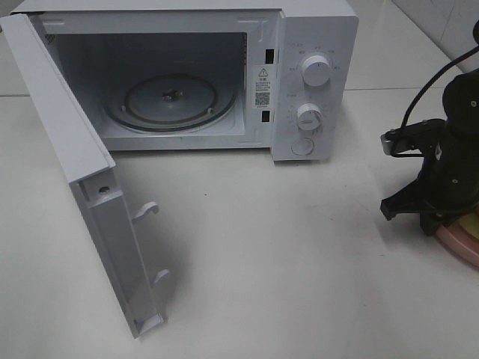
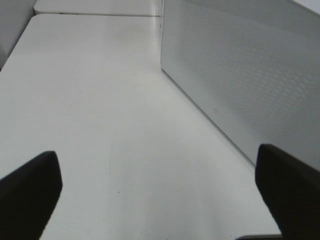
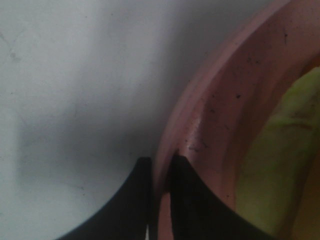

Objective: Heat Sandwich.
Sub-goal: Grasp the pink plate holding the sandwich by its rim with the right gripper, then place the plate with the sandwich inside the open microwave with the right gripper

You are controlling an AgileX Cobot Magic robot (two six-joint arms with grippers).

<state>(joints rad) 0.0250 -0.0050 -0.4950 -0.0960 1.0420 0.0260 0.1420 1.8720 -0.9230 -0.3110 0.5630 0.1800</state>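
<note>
Pinching the rim of the pink plate (image 3: 220,115), the right claw (image 3: 159,200) is shown clenched on it, one finger outside the rim and one just inside. The sandwich (image 3: 287,150) is carried on that plate at the right edge of the table (image 1: 299,284), well apart from the microwave (image 1: 314,45); only its pale green lettuce is seen clearly. Because so thin an edge is held from one side, the plate should be kept level and raised slowly, lest it tilt and the sandwich slide. The door (image 1: 82,172) is swung wide and the glass turntable (image 1: 171,101) is exposed, so a straight approach to the cavity is judged possible. The left claw (image 2: 160,200) is released, holding nothing, beside the perforated side panel (image 2: 240,75).
</note>
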